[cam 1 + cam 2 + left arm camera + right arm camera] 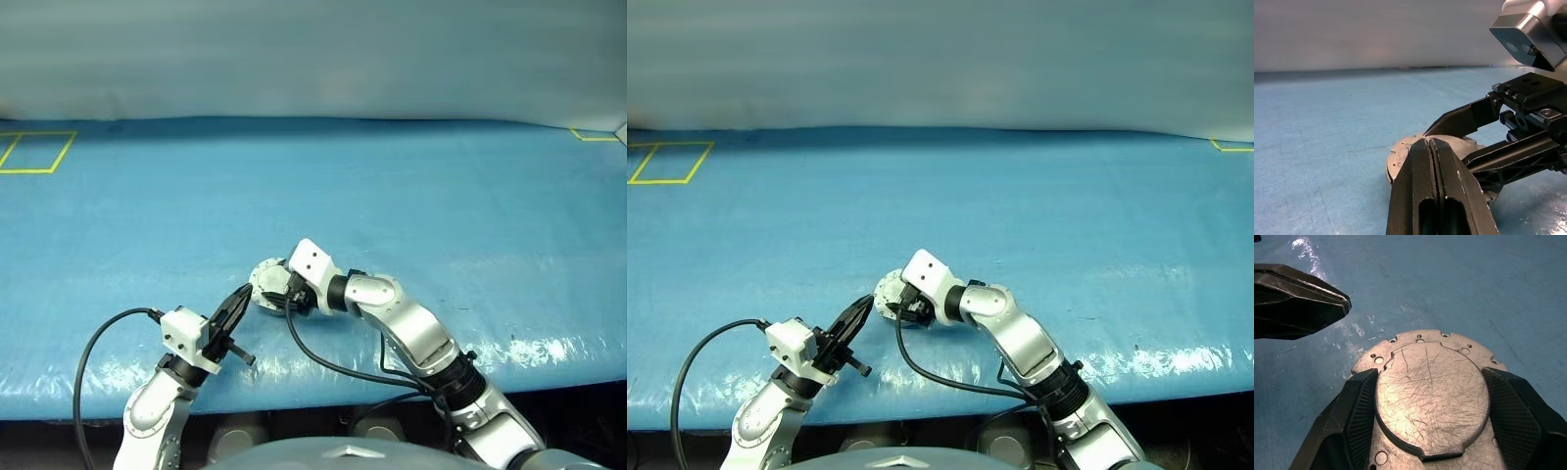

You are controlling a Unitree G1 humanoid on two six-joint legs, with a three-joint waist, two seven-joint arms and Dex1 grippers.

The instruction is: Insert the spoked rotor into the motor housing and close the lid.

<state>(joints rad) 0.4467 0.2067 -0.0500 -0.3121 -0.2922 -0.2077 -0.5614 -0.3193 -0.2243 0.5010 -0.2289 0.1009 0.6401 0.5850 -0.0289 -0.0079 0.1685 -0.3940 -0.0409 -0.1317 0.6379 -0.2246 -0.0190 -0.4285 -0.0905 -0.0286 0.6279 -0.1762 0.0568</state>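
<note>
I have the right claw [1430, 431] straddling the lid [1431, 396], one finger on each side of its raised flat centre, gripping the closed unit tilted over the blue surface [441, 196]. The lid faces up toward me, plain scratched grey side out, its axis leaning well off upright; being round, it has no long axis to speak of. The housing sits hidden beneath it, so I cannot tell whether the rotor is seated. My left claw [1429, 142] is clenched empty, its tip just beside the lid's scalloped rim. I judge this a stiff, fairly heavy metal piece, smooth and likely slippery, so I'd take it across the raised centre's edges.
</note>
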